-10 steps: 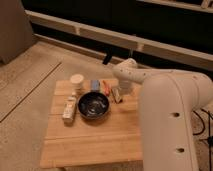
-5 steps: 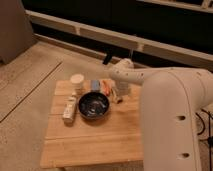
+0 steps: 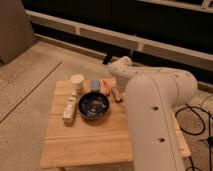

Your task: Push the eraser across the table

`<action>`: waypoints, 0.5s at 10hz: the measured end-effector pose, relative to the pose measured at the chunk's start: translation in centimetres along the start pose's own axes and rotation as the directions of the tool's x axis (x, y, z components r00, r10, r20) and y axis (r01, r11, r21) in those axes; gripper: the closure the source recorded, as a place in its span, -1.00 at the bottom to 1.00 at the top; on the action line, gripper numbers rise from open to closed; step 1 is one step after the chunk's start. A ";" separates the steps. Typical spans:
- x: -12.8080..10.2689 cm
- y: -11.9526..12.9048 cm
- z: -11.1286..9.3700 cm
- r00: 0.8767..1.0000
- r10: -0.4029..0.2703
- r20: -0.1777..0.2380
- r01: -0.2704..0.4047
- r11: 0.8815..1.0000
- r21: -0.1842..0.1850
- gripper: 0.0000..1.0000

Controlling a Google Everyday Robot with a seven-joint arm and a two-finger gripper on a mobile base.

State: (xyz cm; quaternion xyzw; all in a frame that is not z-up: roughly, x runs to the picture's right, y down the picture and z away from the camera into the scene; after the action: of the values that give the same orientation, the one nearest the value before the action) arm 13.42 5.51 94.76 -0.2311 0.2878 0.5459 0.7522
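Note:
The table is low, with a pale slatted wooden top. A small dark flat block with a lighter edge, the eraser, lies near the table's far right, right of the orange block. My white arm reaches in from the right and bends down over that corner. Its gripper hangs just above and behind the eraser, close to it or touching; I cannot tell which.
A dark bowl sits mid-table, left of the eraser. A long white bar lies at its left. A white cup and a blue block stand along the far edge. A cable lies on the floor at right.
The arm's wrist has shifted a little to the left over the table's far right corner. The bowl, cup and blocks have not moved.

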 end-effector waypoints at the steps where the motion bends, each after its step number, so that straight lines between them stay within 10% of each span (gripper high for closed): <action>1: -0.3 -0.1 0.8 0.999 -0.004 -0.040 0.004 1.000 -0.013 -0.30; 3: -1.7 -1.2 1.7 0.998 0.006 -0.057 -0.006 1.000 0.006 -0.30; 5: -4.6 -3.4 0.8 1.000 0.001 0.018 -0.003 0.998 0.067 -0.30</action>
State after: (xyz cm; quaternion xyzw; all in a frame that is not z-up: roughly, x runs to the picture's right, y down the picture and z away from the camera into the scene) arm 15.70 1.90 98.64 -0.2006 0.2994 0.5387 0.7615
